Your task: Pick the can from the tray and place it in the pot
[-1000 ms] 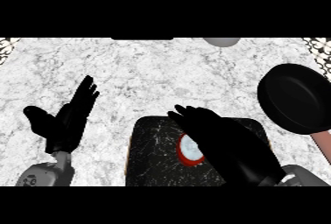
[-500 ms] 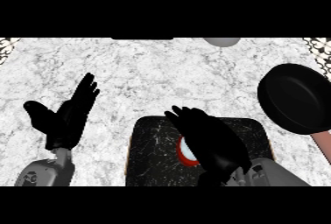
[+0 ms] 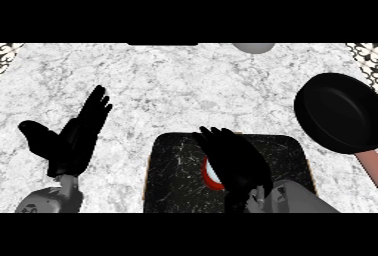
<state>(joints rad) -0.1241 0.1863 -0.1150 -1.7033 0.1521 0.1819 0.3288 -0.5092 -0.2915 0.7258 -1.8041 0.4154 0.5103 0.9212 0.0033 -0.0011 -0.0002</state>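
A red and white can [image 3: 210, 175] lies on the dark marbled tray [image 3: 173, 175] at the view's lower middle. My right hand [image 3: 232, 160] hovers over the can with its fingers spread straight, and hides most of it; only a red rim and a white patch show at the hand's left side. I cannot tell whether the hand touches the can. The black pot [image 3: 339, 112], with a pinkish handle [image 3: 367, 162], stands at the right edge. My left hand [image 3: 70, 135] rests open at the left, fingers up.
The counter top is white marble. A grey rounded object [image 3: 254, 47] sits at the far edge, top middle. A dark slot [image 3: 162, 44] lies along the far edge to its left.
My right hand has drawn left and toward the lower edge over the tray, covering more of the can. The left hand, pot and tray have stayed put.
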